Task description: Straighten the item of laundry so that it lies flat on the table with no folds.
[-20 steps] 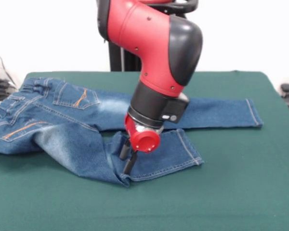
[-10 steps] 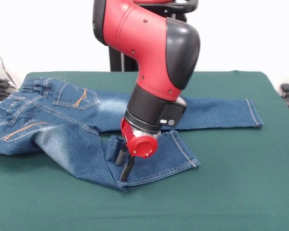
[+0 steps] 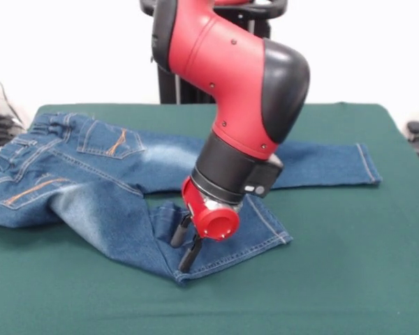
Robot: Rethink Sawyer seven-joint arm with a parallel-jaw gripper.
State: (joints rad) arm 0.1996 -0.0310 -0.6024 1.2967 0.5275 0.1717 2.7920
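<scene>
— From my remote desk, what does the one live camera show?

— It looks from slightly above across the large dark green felt-topped table (image 3: 349,279) at the red and black robot arm (image 3: 237,84), which comes down from the top of the frame.

— How near is it?

— Fairly near: the table fills the lower frame, its left side cut off, and the small faded blue denim jeans (image 3: 91,181) run off the left edge. I have only this front view, so I cannot compare views.

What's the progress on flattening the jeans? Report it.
Done: one leg of the jeans lies straight along the table. In hand: the gripper is down on the folded-back part of the other leg. Left: that fold and the rumpled waistband end need smoothing.
</scene>
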